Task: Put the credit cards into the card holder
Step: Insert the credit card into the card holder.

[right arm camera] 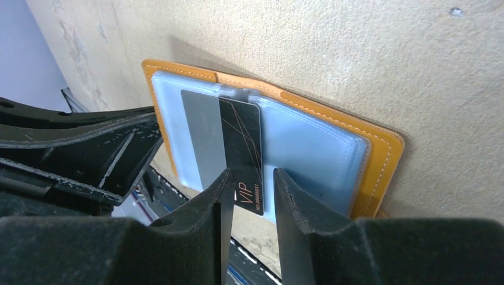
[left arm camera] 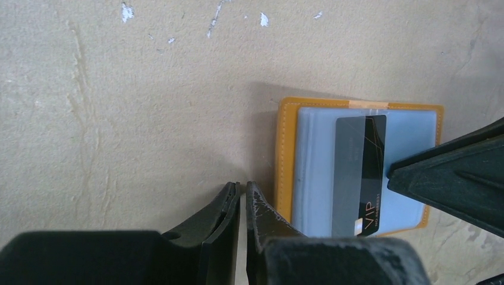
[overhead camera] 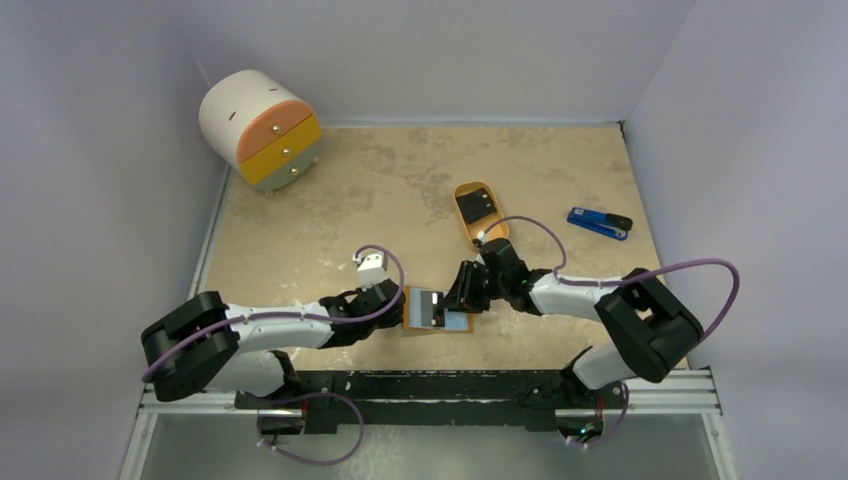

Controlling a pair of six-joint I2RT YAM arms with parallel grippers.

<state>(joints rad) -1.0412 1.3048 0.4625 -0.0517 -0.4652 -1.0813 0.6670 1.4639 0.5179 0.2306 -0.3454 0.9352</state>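
The card holder (overhead camera: 457, 323) lies open on the table near the front edge, orange outside, pale blue inside. A black credit card (left arm camera: 375, 155) marked VIP sits partly slid under its clear pocket, with the right side sticking out. My right gripper (right arm camera: 249, 181) stands open, and its fingertips straddle that free side of the card (right arm camera: 243, 139) without pinching it. My left gripper (left arm camera: 242, 189) is shut on nothing, its tips on the table just beside the holder's left orange edge (left arm camera: 286, 160). More dark credit cards (overhead camera: 475, 205) lie in the orange oval tray (overhead camera: 466, 187) further back.
A blue-and-black gadget (overhead camera: 600, 222) lies at the right. A round white drawer unit (overhead camera: 262, 128) with orange and yellow drawers stands upright at the back left. The table's front edge and the arm bases lie just in front of the holder.
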